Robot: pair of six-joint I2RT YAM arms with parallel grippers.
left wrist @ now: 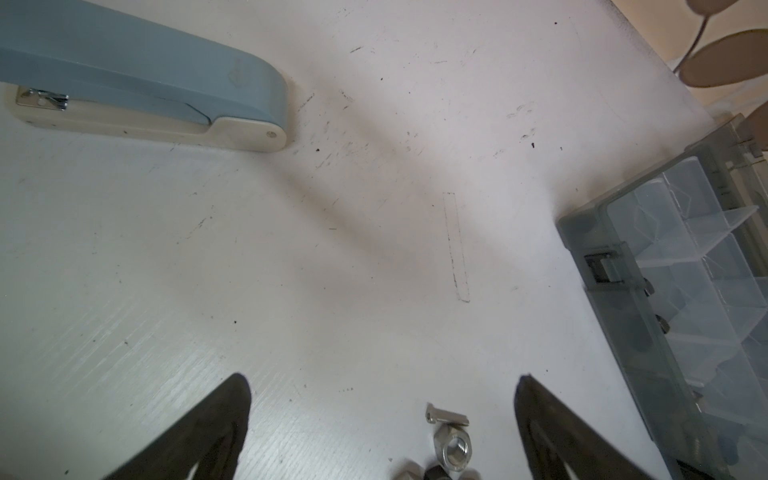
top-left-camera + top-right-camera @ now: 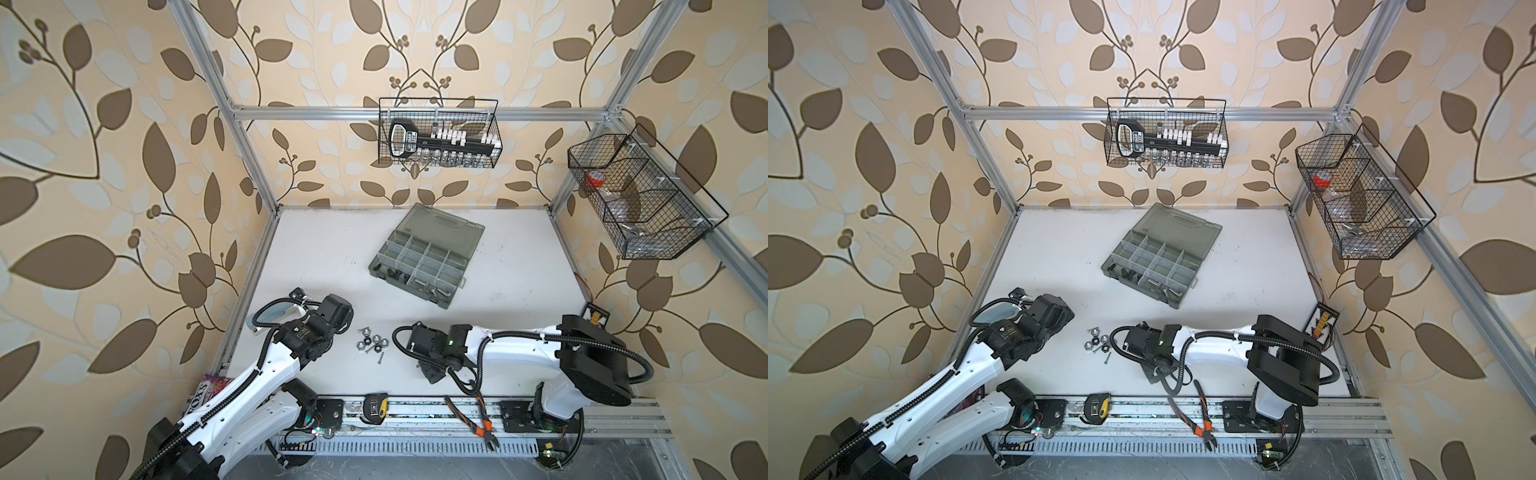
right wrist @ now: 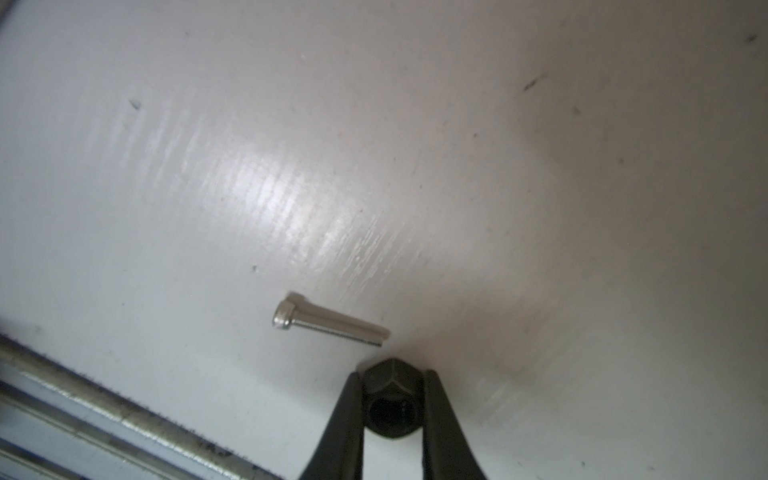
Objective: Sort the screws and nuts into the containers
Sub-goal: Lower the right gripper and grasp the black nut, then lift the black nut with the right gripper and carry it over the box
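While the right gripper (image 3: 392,374) pinches a black hex nut (image 3: 391,390), bare table (image 3: 540,187) surrounds it, rail (image 3: 124,419) near; left gripper (image 1: 381,377) spread.

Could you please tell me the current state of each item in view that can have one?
organiser box: lid open, partly filled.
left gripper: open, empty, over the table.
right gripper: shut on the black nut.
black nut: clamped in the right gripper.
thin silver screw: lying flat on the table, free.
loose nuts: clustered on the table, unsorted.
stapler: closed, lying on the table.
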